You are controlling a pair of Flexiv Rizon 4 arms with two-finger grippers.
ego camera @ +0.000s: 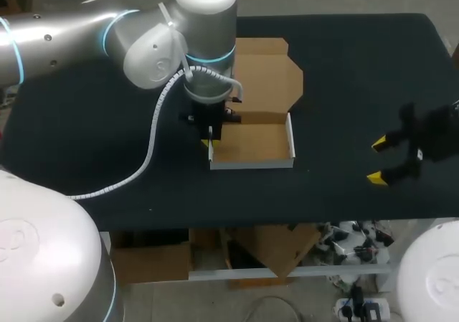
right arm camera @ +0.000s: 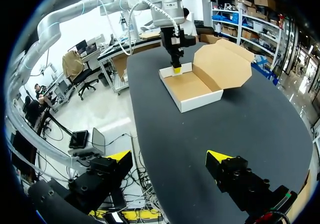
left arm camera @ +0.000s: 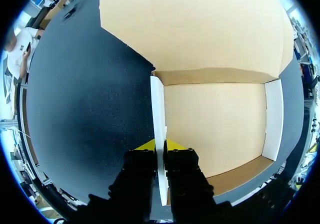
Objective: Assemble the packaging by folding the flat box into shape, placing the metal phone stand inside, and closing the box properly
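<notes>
The cardboard box (ego camera: 251,144) stands in the middle of the black table, brown inside and white outside, its walls raised. Its lid (ego camera: 269,74) lies open and flat behind it. My left gripper (ego camera: 209,144) points straight down and is shut on the box's left side wall (left arm camera: 159,129), one finger inside the box and one outside. In the right wrist view the box (right arm camera: 192,87) and my left gripper (right arm camera: 176,70) are far ahead. My right gripper (ego camera: 379,161) hangs open over the table's right side, well away from the box, with nothing between its fingers (right arm camera: 120,156). No metal phone stand is in view.
The box's floor (left arm camera: 215,129) is bare. My left arm's white spiral cable (ego camera: 147,157) hangs over the table to the left of the box. Bare black table (ego camera: 344,85) lies between the box and my right gripper. The table's front edge runs just below the box.
</notes>
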